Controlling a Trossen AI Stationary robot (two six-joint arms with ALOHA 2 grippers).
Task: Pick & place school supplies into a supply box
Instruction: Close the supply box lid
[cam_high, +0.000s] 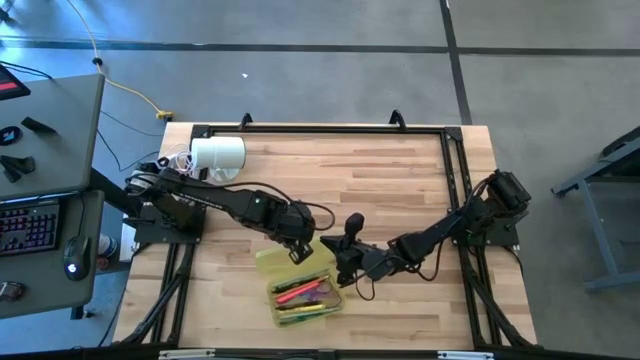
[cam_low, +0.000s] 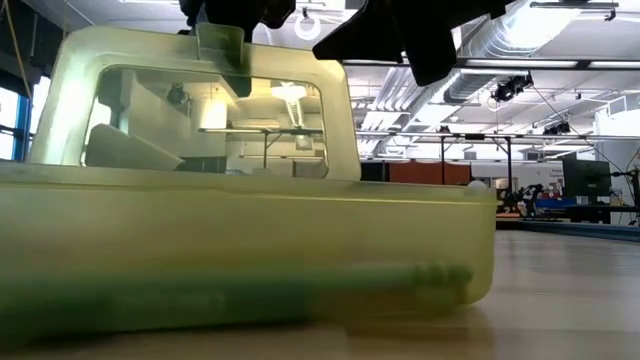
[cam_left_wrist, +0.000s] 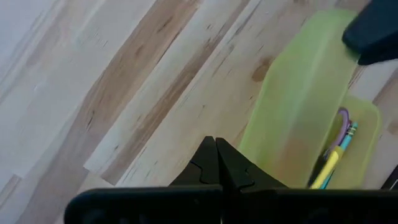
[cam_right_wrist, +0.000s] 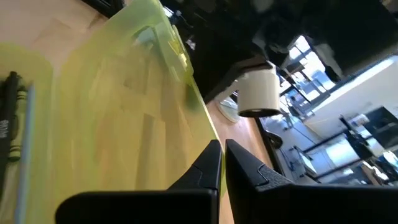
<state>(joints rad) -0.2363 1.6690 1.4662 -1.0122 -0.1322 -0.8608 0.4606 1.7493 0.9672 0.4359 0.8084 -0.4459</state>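
- My left gripper (cam_high: 298, 250) hangs just left of centre in the overhead picture, fingers pressed together with nothing between them. It sits at the upper edge of the box's raised lid (cam_high: 277, 262).
- My right gripper (cam_high: 347, 263) is just right of that, also closed and empty, touching or nearly touching the upper right corner of the supply box (cam_high: 335, 296).
- The box lies in the lower middle of the overhead picture, its long axis running from lower left to upper right. Its open tray is below both grippers, and the lid stands up on its upper left side.
- Inside the tray I can see pens and pencils (cam_high: 303, 294), pink, orange, yellow and green, lying along the box's length. My left wrist picture shows a yellow and a teal pencil and a purple loop at the tray's end (cam_left_wrist: 341, 140).
- I see no loose supplies on the bare table (cam_high: 400, 180), so I judge the packing done and the lid the next concern.
- The lid leans towards my left arm's side, so my left gripper is better placed to push it down over the tray; it would fall towards the lower right.
- A white cylinder (cam_high: 218, 154) stands well apart at the upper left.
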